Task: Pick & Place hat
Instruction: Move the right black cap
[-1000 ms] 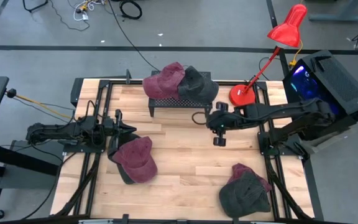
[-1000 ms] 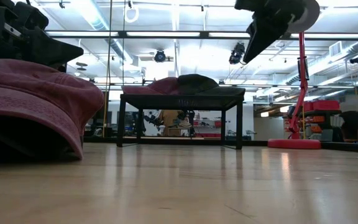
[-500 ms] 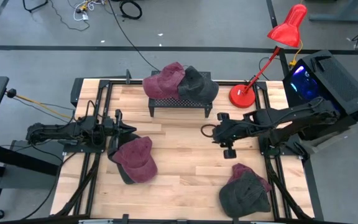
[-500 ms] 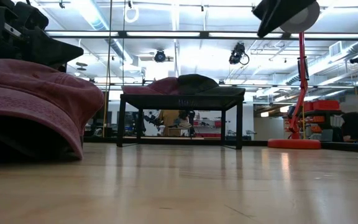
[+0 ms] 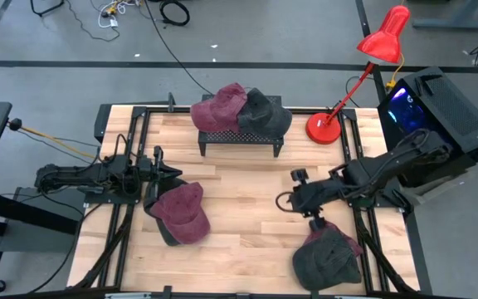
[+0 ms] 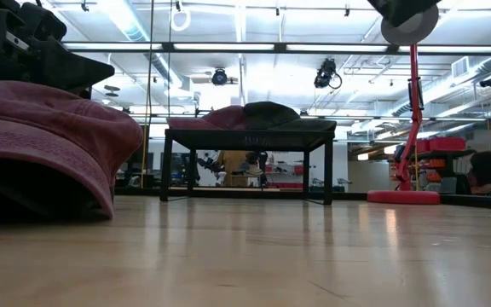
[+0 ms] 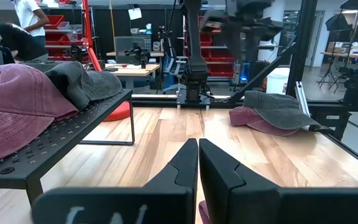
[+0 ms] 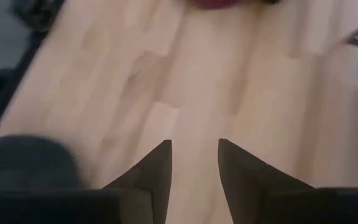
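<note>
One grey hat (image 5: 329,257), just beside right end effector (image 5: 317,223)

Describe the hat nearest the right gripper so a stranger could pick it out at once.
Start at the red desk lamp at the wooden table's far right corner and come straight toward the near edge. The dark grey cap lies there, stacked on a maroon one, just below the right gripper. Unlike the pair on the black rack, it sits flat on the wood.

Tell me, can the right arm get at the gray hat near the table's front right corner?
Probably yes: the right claw hangs open beside the gray hat, with nothing between them.
</note>
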You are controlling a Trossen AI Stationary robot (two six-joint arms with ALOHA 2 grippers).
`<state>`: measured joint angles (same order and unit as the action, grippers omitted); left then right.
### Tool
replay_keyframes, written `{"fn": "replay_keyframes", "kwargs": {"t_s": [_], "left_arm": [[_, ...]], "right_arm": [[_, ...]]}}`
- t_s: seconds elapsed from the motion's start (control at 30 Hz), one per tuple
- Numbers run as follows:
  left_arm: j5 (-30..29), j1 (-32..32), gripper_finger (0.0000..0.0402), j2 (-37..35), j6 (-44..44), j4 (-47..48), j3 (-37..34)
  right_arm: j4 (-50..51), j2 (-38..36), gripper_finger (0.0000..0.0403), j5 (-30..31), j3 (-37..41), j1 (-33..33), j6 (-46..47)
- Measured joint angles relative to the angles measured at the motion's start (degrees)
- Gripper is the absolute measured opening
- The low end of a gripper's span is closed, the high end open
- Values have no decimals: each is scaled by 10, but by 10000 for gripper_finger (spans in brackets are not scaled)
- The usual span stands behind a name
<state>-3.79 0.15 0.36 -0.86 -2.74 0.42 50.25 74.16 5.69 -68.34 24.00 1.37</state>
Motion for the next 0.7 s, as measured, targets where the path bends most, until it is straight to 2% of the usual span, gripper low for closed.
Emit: {"fn": "replay_keyframes", "kwargs": {"t_s": [0.17, 0.7], "left_arm": [[0, 0, 21, 0, 0, 0, 0], [0, 0, 21, 0, 0, 0, 0]], "right_arm": [[0, 13, 133, -54, 0, 30, 38], [3, 66, 133, -53, 0, 72, 178]]}}
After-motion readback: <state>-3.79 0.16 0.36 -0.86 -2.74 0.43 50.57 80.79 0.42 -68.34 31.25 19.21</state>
